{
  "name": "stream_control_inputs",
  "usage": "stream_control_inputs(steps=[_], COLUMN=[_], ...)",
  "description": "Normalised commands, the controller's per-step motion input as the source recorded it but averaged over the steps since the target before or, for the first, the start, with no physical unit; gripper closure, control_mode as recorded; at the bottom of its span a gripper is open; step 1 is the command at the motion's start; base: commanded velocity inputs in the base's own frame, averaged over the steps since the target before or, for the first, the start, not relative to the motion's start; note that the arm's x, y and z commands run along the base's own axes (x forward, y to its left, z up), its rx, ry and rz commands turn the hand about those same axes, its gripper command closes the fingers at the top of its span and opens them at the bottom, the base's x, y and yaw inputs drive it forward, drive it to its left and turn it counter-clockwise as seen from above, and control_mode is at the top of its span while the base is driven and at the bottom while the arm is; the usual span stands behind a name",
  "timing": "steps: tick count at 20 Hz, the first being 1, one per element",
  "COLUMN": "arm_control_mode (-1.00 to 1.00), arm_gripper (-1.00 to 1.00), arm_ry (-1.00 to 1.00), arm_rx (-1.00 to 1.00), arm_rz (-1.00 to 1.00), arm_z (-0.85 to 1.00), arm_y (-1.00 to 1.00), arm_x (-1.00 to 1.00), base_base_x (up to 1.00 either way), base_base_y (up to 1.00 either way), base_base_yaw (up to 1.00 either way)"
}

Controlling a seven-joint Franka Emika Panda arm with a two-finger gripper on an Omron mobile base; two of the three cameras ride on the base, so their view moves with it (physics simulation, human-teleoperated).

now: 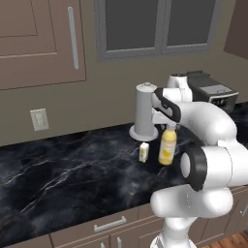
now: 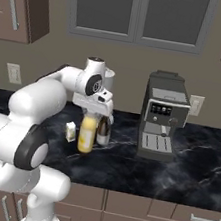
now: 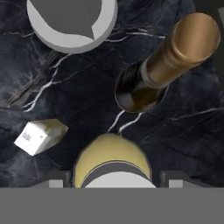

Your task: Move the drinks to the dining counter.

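- The small white-yellow carton [image 1: 144, 152] stands on the black marble tabletop [image 1: 68, 169] just to the left of the yellow juice bottle [image 1: 167, 147]. It is clear of the gripper, so it can wait its turn without being knocked.
- The paper-towel cylinder [image 1: 145, 110] rises behind and to the left of the juice bottle, near the wall. It is no drink and looks likely to stay put.
- The yellow juice bottle is upright at the middle of the cluster, and the gripper [image 2: 93, 113] sits straight above it. In the hand view the pale cap [image 3: 119, 178] lies between the two finger tips, so a top-down approach looks chosen to avoid its close neighbours.
- The gripper is part-way closed around the bottle's neck. Its jaws look to have met the cap, and I judge it is gripping, though actual contact is not plain to see.
- The dark wine bottle [image 2: 104, 129] stands just to the right of the juice bottle, close but apart; a straight lift would spare it.
- The coffee machine [image 2: 164, 117] stands well to the right of the juice bottle.
- All these drinks are on the worktop over handled drawers, not yet at the dining counter.
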Motion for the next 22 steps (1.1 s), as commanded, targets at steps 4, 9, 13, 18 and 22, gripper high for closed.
stream_control_inputs(steps=[4, 9, 13, 18, 22], arm_control_mode=[-1.0, -1.0, -1.0, -1.0, -1.0], arm_gripper=[1.0, 1.0, 1.0, 1.0, 1.0], arm_ry=[0.0, 0.0, 0.01, 0.0, -0.11], arm_rx=[-0.07, -0.02, 0.0, 0.01, -0.01], arm_rz=[0.0, 0.0, 0.0, 0.0, 0.0], arm_z=[0.69, 0.93, 0.69, 0.45, 0.08], arm_y=[0.09, 0.0, 0.0, 0.01, 0.25], arm_x=[-0.11, -0.34, -0.56, -0.55, -0.29], base_base_x=[0.0, 0.0, 0.0, 0.0, 0.0], base_base_y=[0.0, 0.0, 0.0, 0.0, 0.0], base_base_yaw=[0.0, 0.0, 0.0, 0.0, 0.0])
